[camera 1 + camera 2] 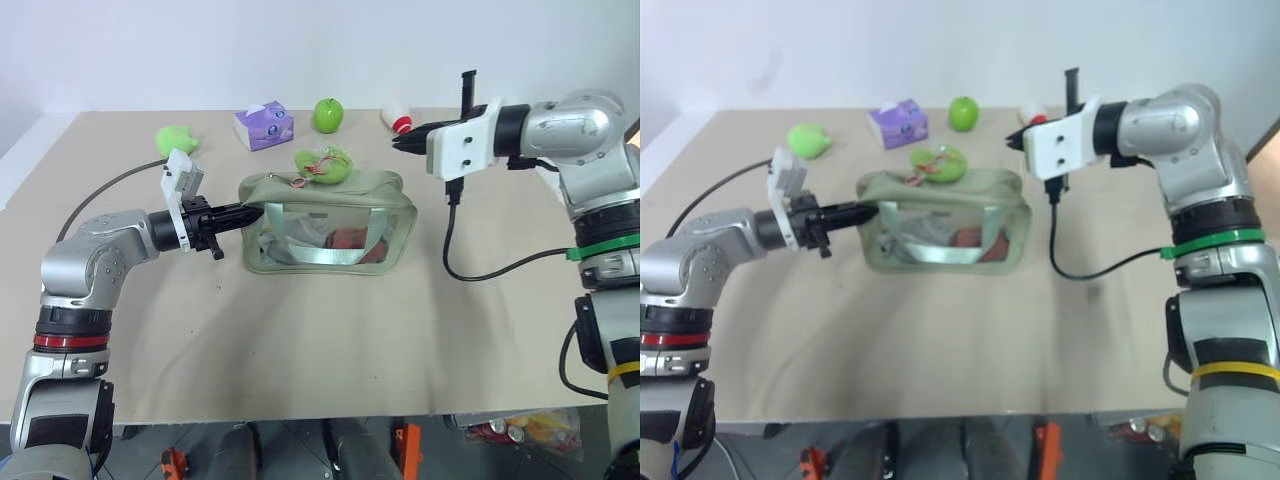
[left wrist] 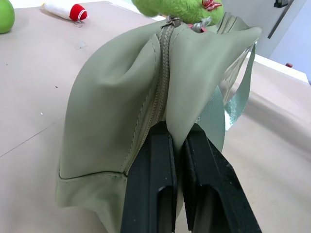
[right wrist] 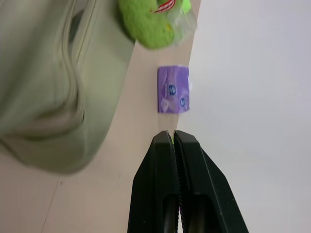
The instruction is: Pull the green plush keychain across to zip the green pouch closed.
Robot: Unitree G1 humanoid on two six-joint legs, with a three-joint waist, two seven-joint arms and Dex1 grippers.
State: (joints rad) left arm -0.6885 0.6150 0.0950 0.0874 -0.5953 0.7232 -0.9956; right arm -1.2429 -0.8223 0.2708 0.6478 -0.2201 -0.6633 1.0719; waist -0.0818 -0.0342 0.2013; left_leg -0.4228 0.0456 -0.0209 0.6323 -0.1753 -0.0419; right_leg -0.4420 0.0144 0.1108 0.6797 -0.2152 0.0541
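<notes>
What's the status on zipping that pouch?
Left claw shut on pouch end. Right claw shut, empty, raised. Keychain sits on zipper, ungrasped. Nothing blocking.

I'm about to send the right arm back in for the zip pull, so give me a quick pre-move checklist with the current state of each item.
1. Left gripper shut on the end of the pale sage-green fabric pouch: ok, fabric pinched between its fingers.
2. Right gripper holding the lime-green fuzzy plush keychain: not ok, it is shut on nothing, raised beside the pouch.
3. Keychain reachable: ok, it lies on the pouch's top at the far edge.
4. Zipper closed: cannot tell along the full length.
5. Path clear: ok, the purple tissue pack and shiny green apple sit behind the pouch.
</notes>
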